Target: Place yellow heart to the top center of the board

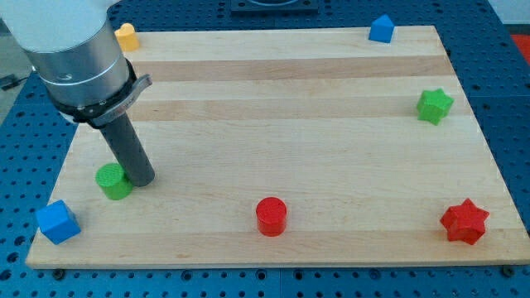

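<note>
Camera view: wooden board (273, 108) on blue pegboard table (509, 50), pale planks running left to right. Arm housing (70, 50), grey and cylindrical, at view's upper left, hiding board's top-left corner. Dark rod (126, 145) slanting down from it toward view's right. My tip (142, 180) down on board at view's left, touching or just beside right edge of green cylinder (113, 181); contact cannot be told for certain. No claw on this rig, so nothing released, clenched or grasped; only bare rod end.

Yellow heart (126, 36) at board's top-left corner, partly hidden behind arm housing, heart shape hard to make out from visible part. Well apart from tip, and well left of top centre.

Blue block (381, 29), triangle shape, at top edge toward view's right. Green star (435, 106) near right edge, upper half. Red star (464, 221) at bottom-right corner. Red cylinder (271, 216) near bottom edge, about centre. Blue cube (57, 222) at bottom-left corner, overhanging or right at board's edge, near green cylinder but apart from it.

All blocks separate from one another, none stacked. Dark object (273, 4) at view's top centre beyond board, cut off by frame, not identifiable.
</note>
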`<state>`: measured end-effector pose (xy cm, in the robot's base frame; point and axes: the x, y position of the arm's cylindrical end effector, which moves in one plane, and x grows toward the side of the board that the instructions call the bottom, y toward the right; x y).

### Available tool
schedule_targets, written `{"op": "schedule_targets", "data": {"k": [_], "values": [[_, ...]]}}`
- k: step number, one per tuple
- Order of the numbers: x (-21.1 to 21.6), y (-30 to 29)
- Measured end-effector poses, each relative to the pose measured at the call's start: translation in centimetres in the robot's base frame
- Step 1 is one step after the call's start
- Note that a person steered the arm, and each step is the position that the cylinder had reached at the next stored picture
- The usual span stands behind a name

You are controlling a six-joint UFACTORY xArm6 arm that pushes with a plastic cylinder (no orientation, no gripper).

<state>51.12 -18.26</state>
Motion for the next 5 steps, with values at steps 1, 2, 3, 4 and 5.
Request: {"op": "schedule_targets", "data": {"k": [1, 2, 3, 4, 5], "values": [[-0.9, 2.2], [-2.8, 12.5], [-8.0, 14.7], [-14.7, 7.0], [-20.1, -1.2]]}}
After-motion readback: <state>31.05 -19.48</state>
